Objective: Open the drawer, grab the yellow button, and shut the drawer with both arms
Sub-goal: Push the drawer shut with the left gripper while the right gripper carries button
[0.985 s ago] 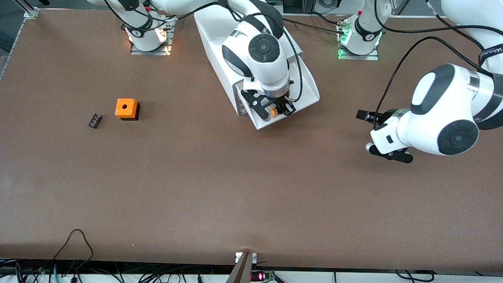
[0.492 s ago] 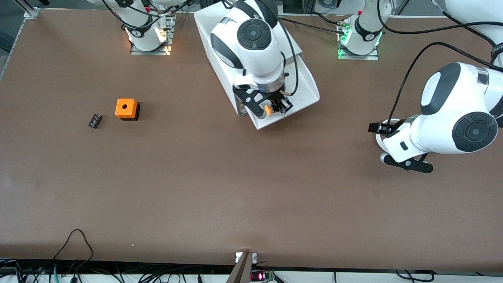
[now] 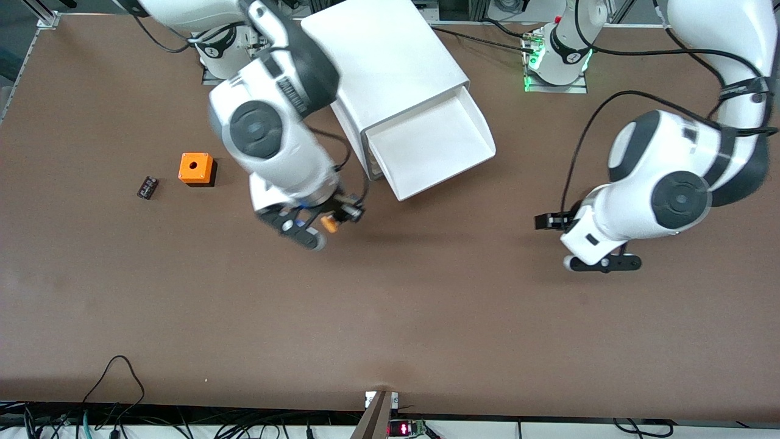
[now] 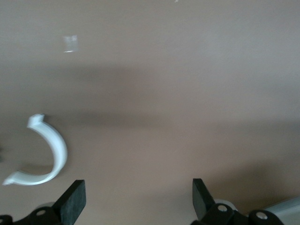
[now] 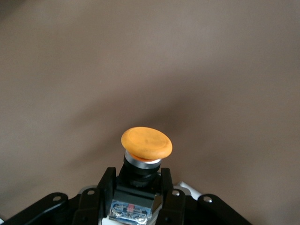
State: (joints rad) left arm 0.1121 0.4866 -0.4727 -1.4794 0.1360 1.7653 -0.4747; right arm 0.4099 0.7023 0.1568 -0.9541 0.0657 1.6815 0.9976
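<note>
The right end effector [image 3: 337,218] hangs over the bare brown surface [image 3: 390,317], left of the frame's middle, pinching the button [image 3: 329,224] by its black body. The orange cap sticks out past the fingers. If the grip is loose, the button could slip and roll away. The drawer [image 3: 434,145] sits wide open at upper middle, still to be pushed in. The left end effector [image 4: 138,199] moves over the surface at the right, fingers apart; it might bump the drawer crooked
</note>
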